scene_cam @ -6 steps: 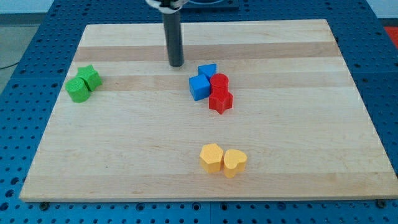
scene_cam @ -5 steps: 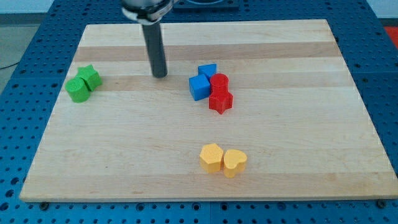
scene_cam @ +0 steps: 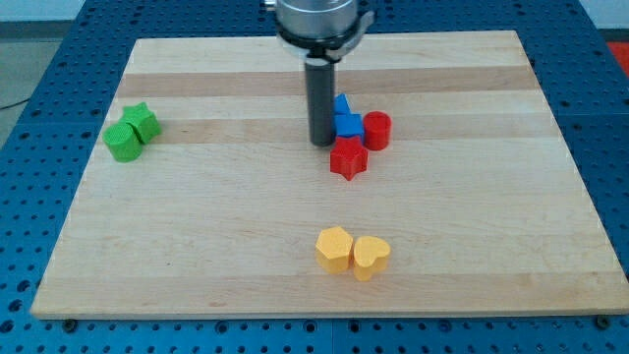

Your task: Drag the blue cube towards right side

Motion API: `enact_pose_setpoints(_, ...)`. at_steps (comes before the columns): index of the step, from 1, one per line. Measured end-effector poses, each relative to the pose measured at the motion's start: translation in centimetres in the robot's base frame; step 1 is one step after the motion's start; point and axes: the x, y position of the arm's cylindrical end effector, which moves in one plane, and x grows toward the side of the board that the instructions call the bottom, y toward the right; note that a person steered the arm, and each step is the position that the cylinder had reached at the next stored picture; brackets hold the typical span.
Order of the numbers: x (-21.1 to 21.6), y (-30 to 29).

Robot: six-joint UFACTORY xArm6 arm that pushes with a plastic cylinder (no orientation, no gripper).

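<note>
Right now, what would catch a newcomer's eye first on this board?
The dark rod coming down from the view's top, my tip pressed against the left side of the blue cube near the board's middle. Crowded around it are a second blue block behind, a red cylinder to its right and a red star-like block just below.

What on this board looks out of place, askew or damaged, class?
Nothing is damaged or spilled. My tip presses against the left side of the blue cube, partly hiding the blue blocks. The red cylinder and red star crowd them.
</note>
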Motion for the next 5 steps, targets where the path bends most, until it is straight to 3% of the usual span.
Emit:
enact_pose_setpoints(3,-6.5,5.0)
enact_pose_setpoints(5,-7.4,5.2)
